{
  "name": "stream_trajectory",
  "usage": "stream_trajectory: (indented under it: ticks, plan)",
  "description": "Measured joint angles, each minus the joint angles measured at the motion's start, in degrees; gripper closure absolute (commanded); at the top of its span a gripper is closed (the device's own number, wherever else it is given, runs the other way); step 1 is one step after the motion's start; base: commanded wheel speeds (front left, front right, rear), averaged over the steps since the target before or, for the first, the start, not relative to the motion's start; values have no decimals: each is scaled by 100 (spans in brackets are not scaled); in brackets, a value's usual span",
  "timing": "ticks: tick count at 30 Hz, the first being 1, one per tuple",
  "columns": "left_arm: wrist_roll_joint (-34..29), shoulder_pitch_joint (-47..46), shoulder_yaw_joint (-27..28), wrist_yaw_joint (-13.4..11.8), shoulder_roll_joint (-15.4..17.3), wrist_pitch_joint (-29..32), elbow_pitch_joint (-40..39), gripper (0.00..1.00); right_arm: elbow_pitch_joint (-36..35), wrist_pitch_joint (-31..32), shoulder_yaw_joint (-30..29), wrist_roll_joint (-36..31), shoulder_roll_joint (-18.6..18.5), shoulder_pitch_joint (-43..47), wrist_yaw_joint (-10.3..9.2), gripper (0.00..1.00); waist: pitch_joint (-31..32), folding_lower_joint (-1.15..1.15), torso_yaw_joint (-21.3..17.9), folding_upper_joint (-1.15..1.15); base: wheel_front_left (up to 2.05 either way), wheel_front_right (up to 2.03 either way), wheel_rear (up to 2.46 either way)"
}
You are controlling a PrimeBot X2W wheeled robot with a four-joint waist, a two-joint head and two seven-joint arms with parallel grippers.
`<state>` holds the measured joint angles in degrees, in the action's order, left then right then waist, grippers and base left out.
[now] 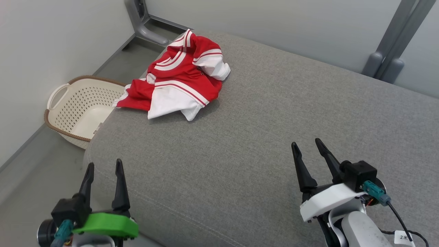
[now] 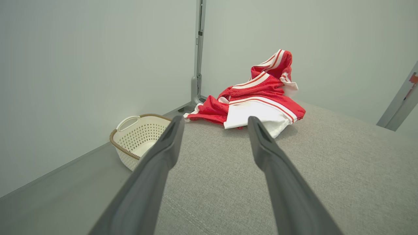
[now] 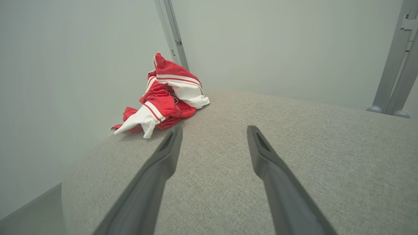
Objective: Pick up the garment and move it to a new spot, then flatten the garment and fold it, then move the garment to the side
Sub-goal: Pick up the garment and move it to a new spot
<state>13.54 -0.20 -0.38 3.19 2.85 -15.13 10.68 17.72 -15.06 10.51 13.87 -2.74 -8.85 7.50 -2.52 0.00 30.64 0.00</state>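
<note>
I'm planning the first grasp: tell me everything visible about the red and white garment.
The red and white garment looks like thin sports fabric, red with white panels and stripes. It lies crumpled at the far left corner of the grey upholstered surface, one edge reaching the side nearest the basket.

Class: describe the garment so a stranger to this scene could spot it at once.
Find the big grey cushion. At its far left corner, near the cream basket on the floor, lies the garment, crumpled in a heap. It alone is bright: red with white panels and stripes.
</note>
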Motion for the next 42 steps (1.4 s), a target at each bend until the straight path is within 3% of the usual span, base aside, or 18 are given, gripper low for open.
stream_trajectory:
  ticks: [10,19,24,32,35,40,41,42]
  plan:
    - [829,-2548,145,293,132,594,1823,0,-242,136,-99,-461,1,-98,0,0,-340,0,-131,0,0,0,0]
    - [1836,-4378,430,393,461,1131,3105,0,-937,595,-122,-1026,3,-357,1,0,-1055,1,-643,0,0,0,0]
    - [2226,-4974,522,411,719,1529,3552,0,-1311,750,-142,-1160,-2,-316,1,0,-1504,1,-1079,0,0,0,0]
    - [2272,-5344,368,420,1034,1757,4027,0,-1697,782,-149,-1176,-9,-222,1,0,-2179,1,-1735,0,0,0,0]
    - [2275,-5378,426,354,1179,1685,4252,0,-1735,756,-112,-1147,-9,-210,1,0,-2351,1,-1981,0,0,0,0]
    - [2116,-5466,380,-100,1374,1659,4659,0,-1706,732,-136,-1082,-10,-194,1,0,-2564,1,-2334,0,0,0,0]
    - [2104,-5466,356,-174,1382,1681,4715,23,-1684,731,-145,-1067,-10,-194,1,0,-2586,1,-2379,0,0,0,0]
    - [2054,-5467,310,-234,1403,1762,4788,65,-1656,713,-143,-1038,-10,-194,1,0,-2605,1,-2428,0,0,0,0]
